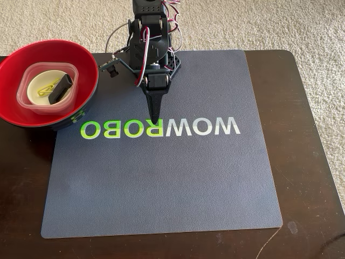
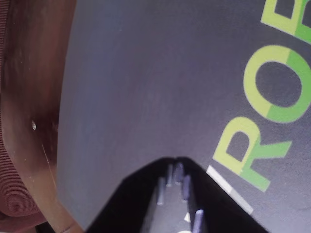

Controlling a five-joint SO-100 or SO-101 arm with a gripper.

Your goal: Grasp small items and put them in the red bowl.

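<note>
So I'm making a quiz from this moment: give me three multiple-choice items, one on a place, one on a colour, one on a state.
1. Where is the clear tub?
A. on the mat
B. in the red bowl
C. on the carpet

2. What colour is the clothespin?
A. yellow-green
B. blue
C. orange

3. How is the gripper?
A. shut on the black clip
B. wide open over the bowl
C. shut, holding nothing

Key: 1 B, the tub sits inside the red bowl. 2 A, it shows yellow-green in the white dish. 3 C, its tips meet over the mat, and the black clip lies in the dish.
</note>
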